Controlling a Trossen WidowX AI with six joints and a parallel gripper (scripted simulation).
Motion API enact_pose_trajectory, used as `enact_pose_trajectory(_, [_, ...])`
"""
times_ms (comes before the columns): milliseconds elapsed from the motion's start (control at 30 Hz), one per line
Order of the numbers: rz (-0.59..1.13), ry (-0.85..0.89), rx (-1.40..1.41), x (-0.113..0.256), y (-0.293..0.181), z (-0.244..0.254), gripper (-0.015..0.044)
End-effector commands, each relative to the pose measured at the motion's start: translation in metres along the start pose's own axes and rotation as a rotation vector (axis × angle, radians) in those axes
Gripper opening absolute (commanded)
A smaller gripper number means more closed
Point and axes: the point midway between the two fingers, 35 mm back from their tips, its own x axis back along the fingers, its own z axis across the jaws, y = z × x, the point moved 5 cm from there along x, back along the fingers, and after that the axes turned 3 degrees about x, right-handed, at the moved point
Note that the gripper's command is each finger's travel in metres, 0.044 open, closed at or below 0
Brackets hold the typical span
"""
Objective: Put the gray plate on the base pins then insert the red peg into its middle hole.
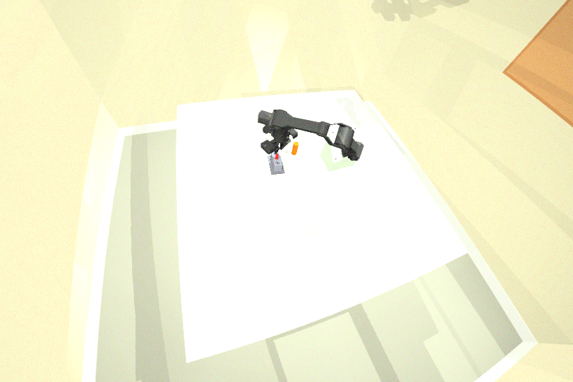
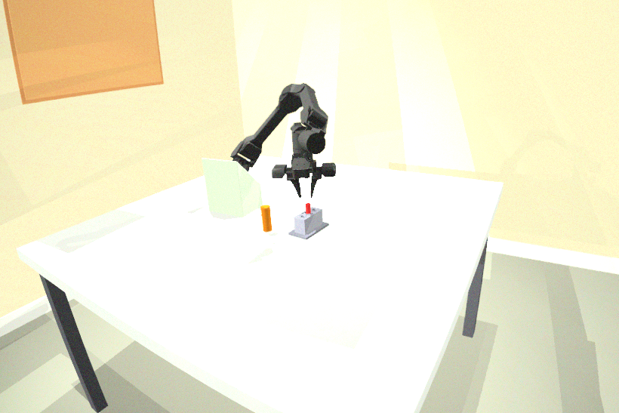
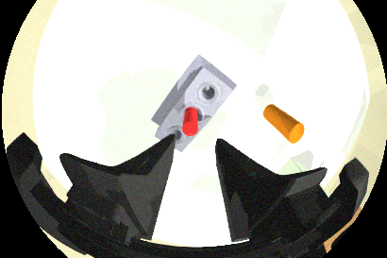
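Note:
The gray plate point(image 1: 276, 166) point(image 2: 301, 226) point(image 3: 216, 79), a thick light gray block, sits on the darker gray base point(image 1: 273, 172) point(image 2: 298, 234) point(image 3: 161, 117) and looks flat. The base's pins cannot be made out clearly. The red peg point(image 1: 277, 156) point(image 2: 307, 208) point(image 3: 190, 122) stands nearly upright in the plate's middle hole, with a short upper part showing above the plate. My gripper point(image 2: 306, 196) point(image 3: 195, 140) is partly open and empty, with its fingertips just above the peg's top and clear of it.
An orange cylinder point(image 1: 295, 148) point(image 2: 266, 218) point(image 3: 283, 123) stands upright beside the base. A pale green block point(image 1: 329, 158) point(image 2: 223, 188) stands farther off on the same side, near the arm's base. All stand on a white table point(image 1: 300, 248) point(image 2: 350, 278).

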Motion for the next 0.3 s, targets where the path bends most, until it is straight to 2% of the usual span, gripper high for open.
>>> enact_pose_trajectory(0, [-0.005,-0.004,0.009,0.0032,-0.0002,0.0005,0.015])
enact_pose_trajectory(267, [-0.005,-0.004,0.008,0.0093,-0.0018,-0.0007,0.015])
